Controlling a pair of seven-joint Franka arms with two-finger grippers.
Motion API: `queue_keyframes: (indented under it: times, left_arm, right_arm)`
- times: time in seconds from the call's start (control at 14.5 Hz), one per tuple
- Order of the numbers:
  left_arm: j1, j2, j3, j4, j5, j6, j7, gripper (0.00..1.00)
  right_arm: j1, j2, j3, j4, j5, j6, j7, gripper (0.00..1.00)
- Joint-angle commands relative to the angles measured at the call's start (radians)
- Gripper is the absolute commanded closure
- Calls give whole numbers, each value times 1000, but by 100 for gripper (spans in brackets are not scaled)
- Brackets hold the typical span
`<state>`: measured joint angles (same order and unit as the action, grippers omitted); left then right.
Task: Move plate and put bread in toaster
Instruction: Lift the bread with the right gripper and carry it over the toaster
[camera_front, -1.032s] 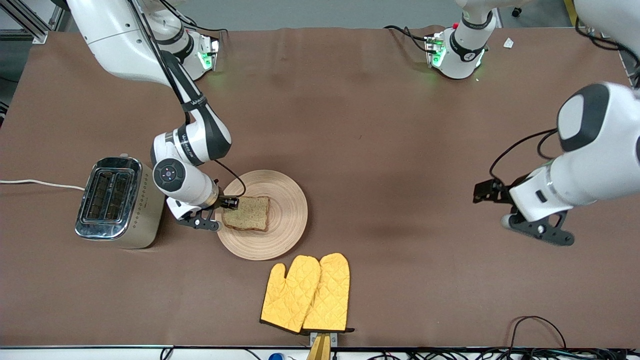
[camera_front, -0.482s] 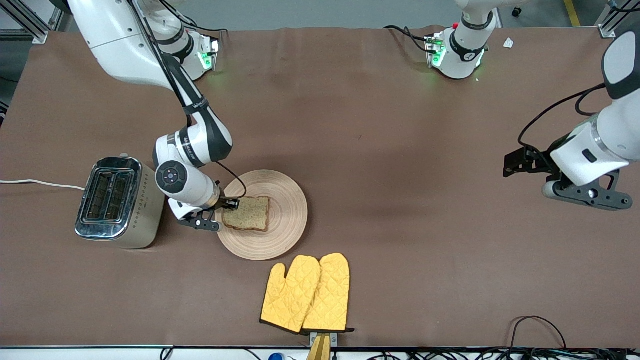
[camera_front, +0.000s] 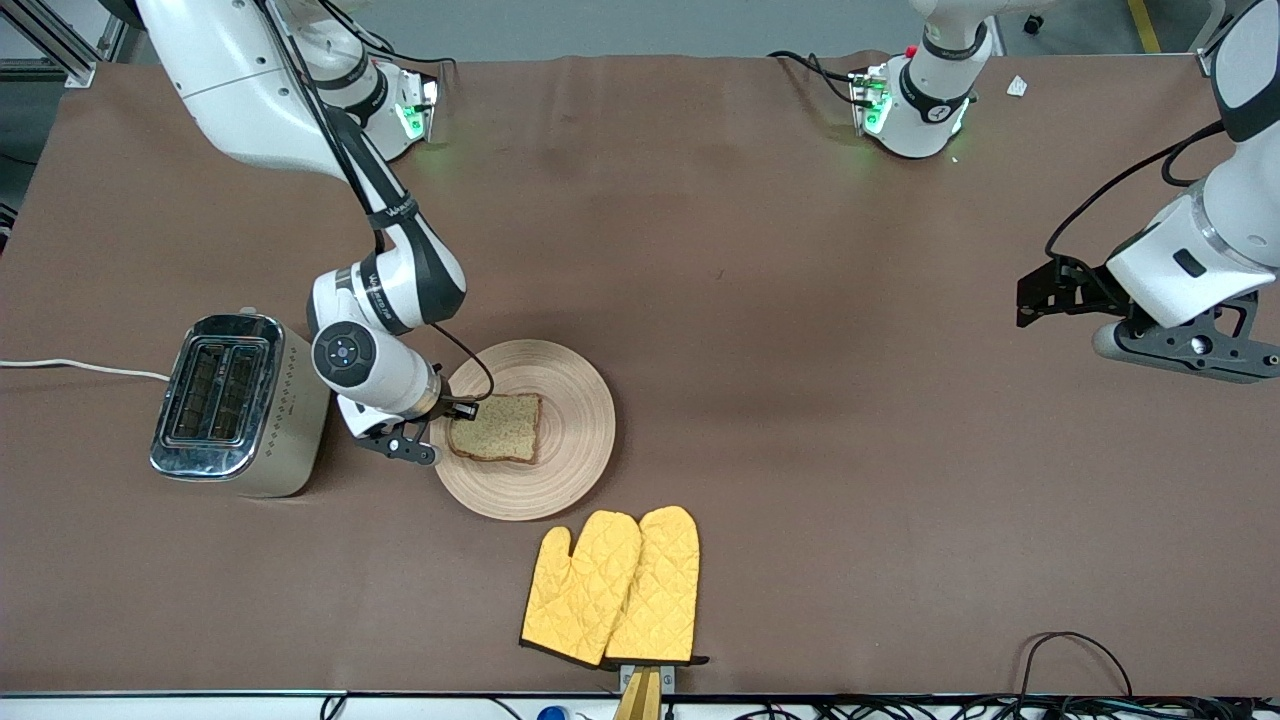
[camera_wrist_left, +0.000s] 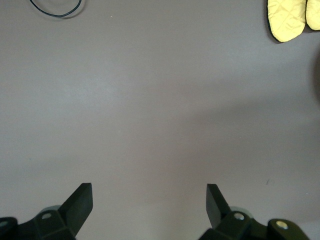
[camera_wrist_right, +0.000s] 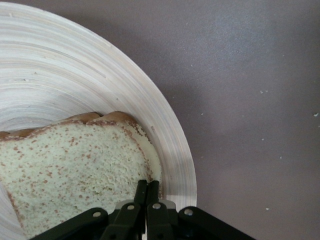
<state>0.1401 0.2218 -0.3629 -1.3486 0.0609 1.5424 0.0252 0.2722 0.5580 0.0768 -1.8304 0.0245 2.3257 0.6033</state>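
Pinching the bread (camera_front: 495, 428) edge on the plate (camera_front: 575, 440) beside the toaster (camera_front: 235, 405) with the right gripper (camera_wrist_right: 147, 192); risking tearing or slipping. Drawing back, up and away: left gripper (camera_wrist_left: 149, 200), fingers spread, over bare table.

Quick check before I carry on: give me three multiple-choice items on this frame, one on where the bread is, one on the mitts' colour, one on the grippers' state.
1. Where is the bread?
A. in the toaster
B. on the plate
C. on the bare table

2. What colour are the oven mitts?
A. yellow
B. red
C. grey

3. How do the grippers stand?
A. both open
B. both shut on the plate
C. right gripper shut on the bread, left gripper open

Answers:
1. B, the slice lies flat on the wooden plate.
2. A, both mitts are yellow, nearer to the front camera than the plate.
3. C, the right wrist view shows the fingers pinched at the slice's edge; the left wrist view shows fingers spread over bare table.
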Motion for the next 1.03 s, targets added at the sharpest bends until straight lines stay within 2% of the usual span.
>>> queue_keyframes:
  times: [0.0, 0.07, 0.21, 0.41, 0.55, 0.83, 0.96]
  left_arm:
    - [-74, -50, 66, -24, 23, -5, 4, 0]
    - [-100, -50, 111, -24, 11, -5, 12, 0]
    - [-131, -61, 134, -26, 14, 4, 6, 0]
    - [-189, -76, 241, -32, -3, 4, 10, 0]
    - [-197, -90, 284, -44, -42, 5, 7, 0]
    - [-211, -150, 289, -105, -30, 7, -13, 0]
    - [-212, -154, 289, -116, -33, 8, -13, 0]
  right_arm:
    - [13, 2, -5, 2, 0, -2, 30, 100]
    - [12, 2, -5, 14, 0, -6, 29, 100]
    - [15, -1, -5, 40, 0, -43, 27, 100]
    - [12, -10, -6, 152, -9, -225, 32, 100]
    - [12, -24, -9, 232, -18, -351, 29, 100]
    - [16, -36, -8, 425, -148, -644, 24, 100]
    - [16, -53, -3, 460, -243, -728, 17, 100]
